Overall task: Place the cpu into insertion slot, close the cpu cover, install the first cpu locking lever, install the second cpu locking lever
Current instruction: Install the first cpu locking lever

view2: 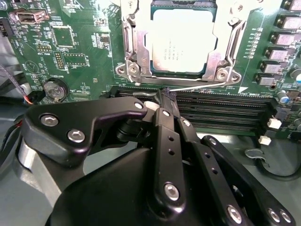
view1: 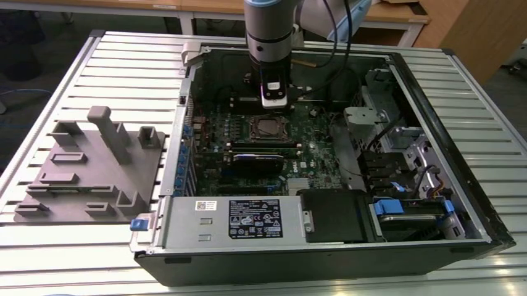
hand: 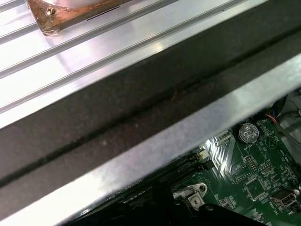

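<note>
The cpu [view2: 181,40] lies in the insertion slot [view1: 269,127], silvery-grey top facing up. The metal cpu cover [view2: 130,44] lies flat around it, framing the chip. A thin wire locking lever [view2: 197,85] runs along the socket's edge beside the black memory slots [view2: 225,110]. My gripper [view2: 164,95] has its black fingers [view2: 162,127] pressed together with nothing between them, the tips right at that lever. In the exterior view the gripper [view1: 274,109] hangs inside the open computer case, just behind the socket.
The green motherboard [view1: 317,154] lies in the open case [view1: 461,160], with a black card [view1: 257,163] in front of the socket and a power supply [view1: 239,219] nearest the front. A grey fixture block [view1: 91,169] sits on the slatted table [view1: 123,55] at the exterior view's left.
</note>
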Robot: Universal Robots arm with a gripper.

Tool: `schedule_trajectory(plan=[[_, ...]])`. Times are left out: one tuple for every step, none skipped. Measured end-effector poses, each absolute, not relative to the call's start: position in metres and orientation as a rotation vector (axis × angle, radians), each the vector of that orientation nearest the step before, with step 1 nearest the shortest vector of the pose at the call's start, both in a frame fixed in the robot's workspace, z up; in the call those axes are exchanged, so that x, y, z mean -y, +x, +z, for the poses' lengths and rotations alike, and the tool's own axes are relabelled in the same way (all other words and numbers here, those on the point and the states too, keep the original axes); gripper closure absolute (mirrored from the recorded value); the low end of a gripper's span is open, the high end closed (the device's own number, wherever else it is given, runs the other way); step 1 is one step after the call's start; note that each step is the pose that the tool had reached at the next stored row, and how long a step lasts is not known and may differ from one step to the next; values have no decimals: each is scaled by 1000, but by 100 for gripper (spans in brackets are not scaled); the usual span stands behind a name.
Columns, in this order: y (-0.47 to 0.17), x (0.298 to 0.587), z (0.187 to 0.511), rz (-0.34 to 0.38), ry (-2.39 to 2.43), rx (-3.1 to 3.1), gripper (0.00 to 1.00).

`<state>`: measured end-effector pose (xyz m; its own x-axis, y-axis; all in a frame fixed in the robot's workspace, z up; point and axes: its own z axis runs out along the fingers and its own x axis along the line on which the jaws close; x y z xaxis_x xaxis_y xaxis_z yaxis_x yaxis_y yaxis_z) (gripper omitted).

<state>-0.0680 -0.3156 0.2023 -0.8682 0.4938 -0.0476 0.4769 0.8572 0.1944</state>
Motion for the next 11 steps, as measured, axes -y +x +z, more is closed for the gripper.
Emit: schedule_trajectory(plan=[[-68, 316, 202, 271, 768, -2933, 90], [-68, 316, 202, 271, 768, -2933, 90], [-68, 316, 202, 271, 768, -2933, 90], [-68, 316, 202, 271, 768, -2933, 90], [-68, 316, 202, 271, 768, -2933, 90], [-68, 316, 202, 271, 768, -2933, 90], [-68, 316, 202, 271, 768, -2932, 90], [-68, 316, 202, 271, 768, -2932, 90], [-68, 316, 201, 271, 768, -2932, 90], [-68, 316, 200, 271, 767, -2931, 90], [-68, 316, 200, 271, 767, -2930, 90]])
